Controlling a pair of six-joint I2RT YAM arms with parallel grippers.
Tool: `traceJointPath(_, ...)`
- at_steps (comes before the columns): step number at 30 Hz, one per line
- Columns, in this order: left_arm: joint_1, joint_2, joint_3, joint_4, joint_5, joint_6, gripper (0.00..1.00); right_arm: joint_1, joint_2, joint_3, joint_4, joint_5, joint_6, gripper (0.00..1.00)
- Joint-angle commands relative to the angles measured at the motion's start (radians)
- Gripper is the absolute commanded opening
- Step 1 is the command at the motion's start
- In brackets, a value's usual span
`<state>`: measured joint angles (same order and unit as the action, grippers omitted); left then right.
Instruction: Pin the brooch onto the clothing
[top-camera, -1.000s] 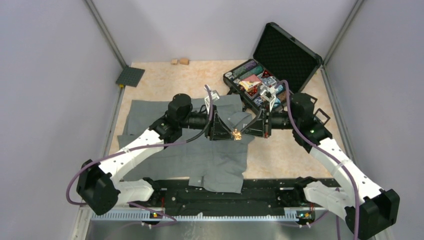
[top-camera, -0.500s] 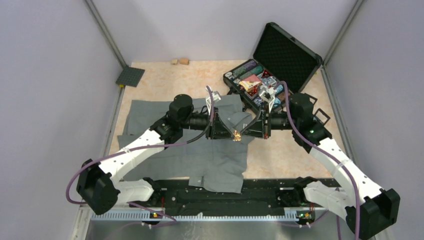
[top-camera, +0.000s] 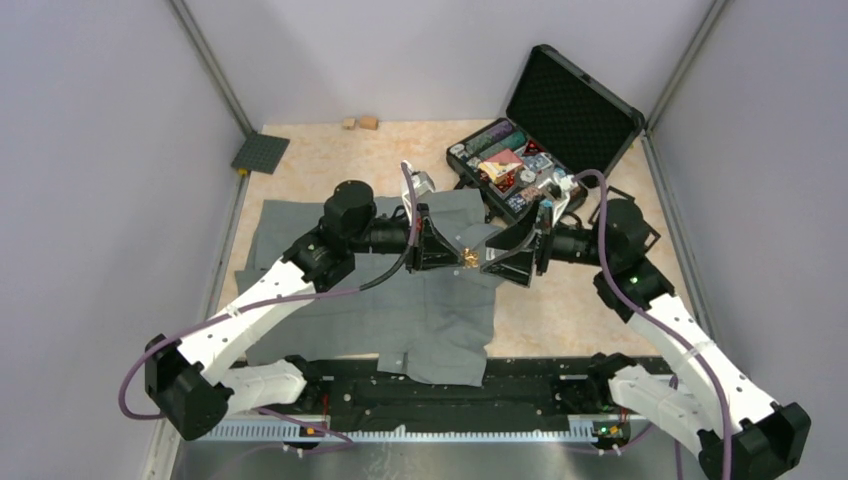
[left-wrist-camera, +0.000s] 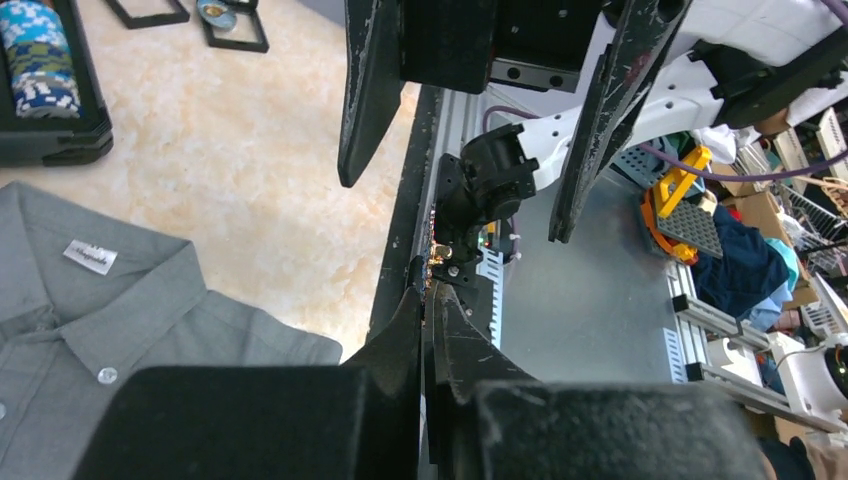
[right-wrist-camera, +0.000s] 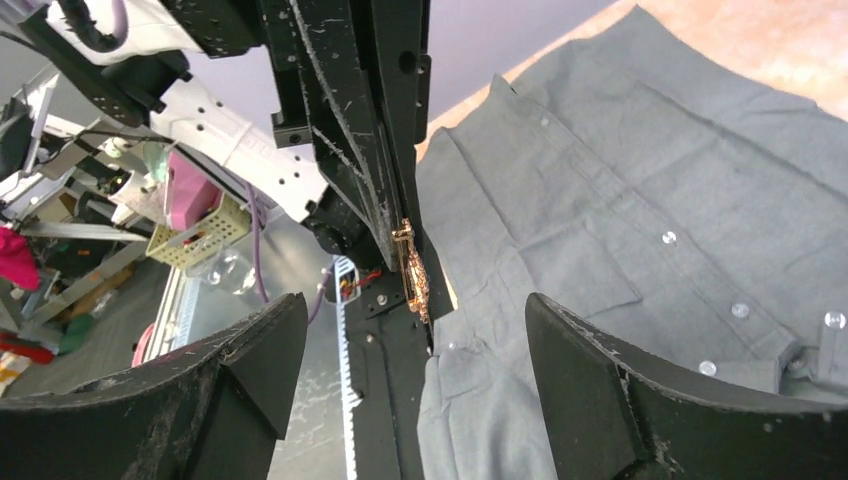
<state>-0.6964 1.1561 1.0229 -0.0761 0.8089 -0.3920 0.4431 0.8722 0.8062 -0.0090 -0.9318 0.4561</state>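
The grey button-up clothing lies flat on the table, its collar and white label toward the right. Above its collar the two grippers meet tip to tip. My left gripper is shut on the small gold brooch, which sticks out edge-on from its tips. My right gripper faces it with both fingers spread wide on either side of the brooch, touching nothing. In the left wrist view only a glint of the brooch shows past the closed tips.
An open black case full of small items stands at the back right, lid raised. A dark baseplate and two small wooden blocks sit at the back left. A black rail runs along the near edge.
My left gripper has closed on the brooch. My right gripper has let go and opened wide. Both grippers have risen slightly.
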Motion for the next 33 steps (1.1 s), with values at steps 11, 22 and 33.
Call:
traceJointPath(11,-0.007,-0.036,-0.123,0.256,0.143,-0.119,0.0,0.094,-0.097,-0.212,0.392,0.093,0.256,0.7)
traceJointPath(22,-0.01,-0.055,-0.141,0.269,0.139,-0.123,0.0,0.157,-0.004,-0.226,0.512,0.116,0.306,0.59)
traceJointPath(33,-0.01,-0.065,-0.139,0.254,0.123,-0.1,0.0,0.157,-0.085,-0.246,0.367,0.17,0.27,0.5)
